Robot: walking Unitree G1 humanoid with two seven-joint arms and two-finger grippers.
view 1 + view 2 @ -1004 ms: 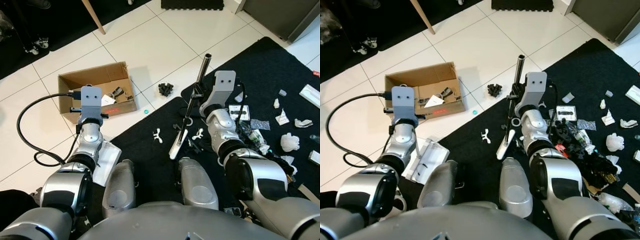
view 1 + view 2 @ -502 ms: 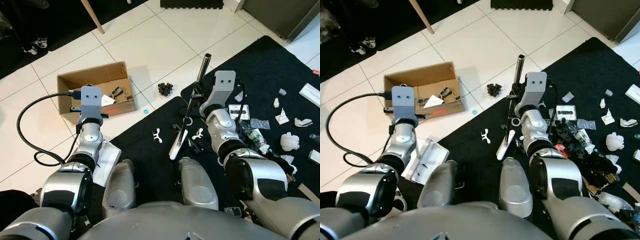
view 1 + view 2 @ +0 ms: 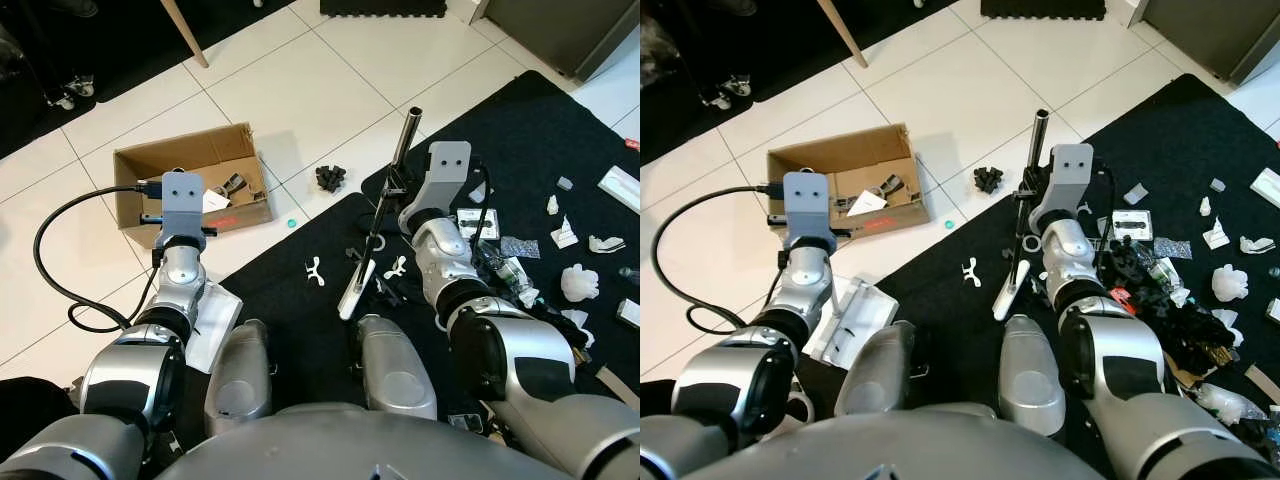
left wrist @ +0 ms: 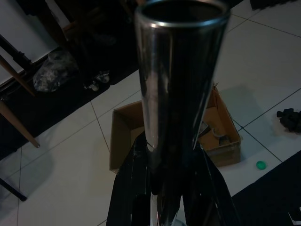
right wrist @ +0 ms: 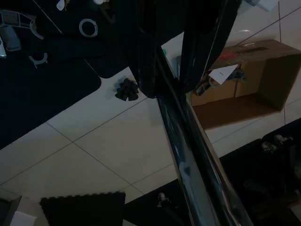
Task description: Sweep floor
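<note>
My right gripper [image 5: 171, 70] is shut on a dark metal broom pole [image 3: 405, 135]. The pole slants down to a white broom head [image 3: 355, 290] resting on the black mat [image 3: 290, 300]. My left gripper [image 4: 169, 188] is shut on an upright shiny metal tube [image 4: 176, 94], held above a white dustpan [image 3: 215, 320] by my left side. A black clump of debris [image 3: 331, 179] and a small green cap [image 3: 291, 223] lie on the white tiles beyond the mat's edge. White clips [image 3: 315, 270] lie on the mat near the broom head.
An open cardboard box [image 3: 245, 214] with scraps inside lies on the tiles ahead of my left arm. A black cable [image 3: 45, 250] loops from my left wrist back to my left arm. Several bits of white and dark litter [image 3: 580, 285] cover the mat at right. A wooden leg [image 3: 187, 32] stands at the back.
</note>
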